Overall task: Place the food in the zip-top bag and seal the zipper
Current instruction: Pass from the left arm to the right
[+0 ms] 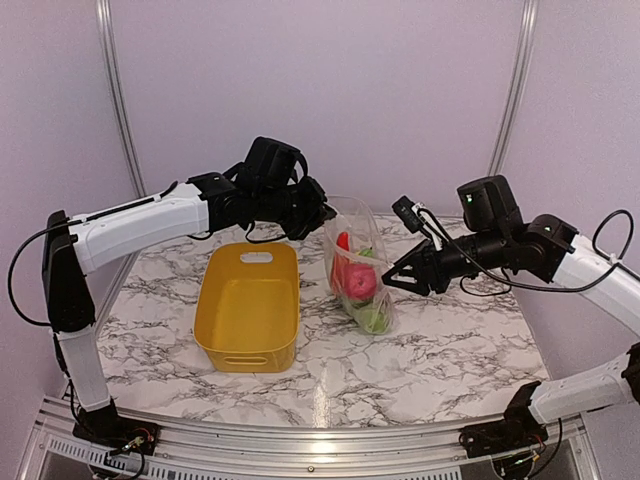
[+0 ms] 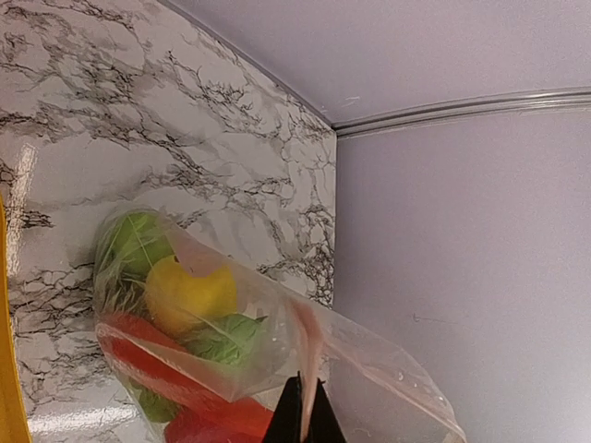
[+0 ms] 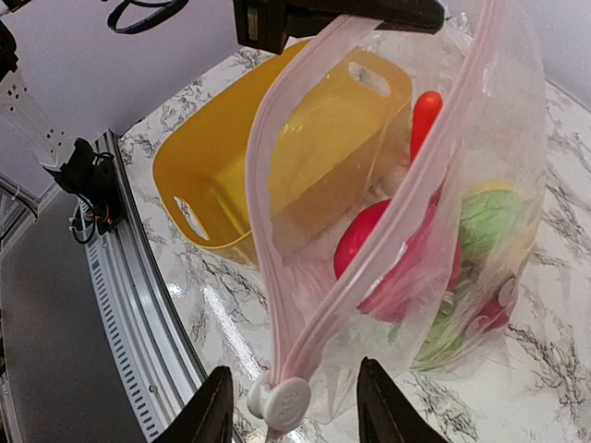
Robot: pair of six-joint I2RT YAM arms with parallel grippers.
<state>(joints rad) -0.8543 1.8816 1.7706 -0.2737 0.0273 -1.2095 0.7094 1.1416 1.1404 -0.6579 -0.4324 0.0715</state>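
Zipper not yet run: slider sits between open fingers, bag mouth gaping.

On the desk (image 1: 450,340), the yellow tub (image 1: 247,305) stands at left with nothing in it. Just right of it, the left end effector (image 1: 322,212) is pinched fully shut on the far top corner of the zip-top bag (image 1: 350,225), holding it up. The food (image 1: 360,283) lies heaped inside, and the bag's bottom rests on the desk. The two tracks of the zipper (image 3: 260,258) spread apart from the white slider (image 3: 282,402). The right end effector (image 3: 295,411) stands about half open astride that slider, gripping nothing. To seal well, it likely should close squarely on the slider, then draw it straight along the track toward the left end effector. The left's pinch has to keep the strip taut so the film does not bunch.
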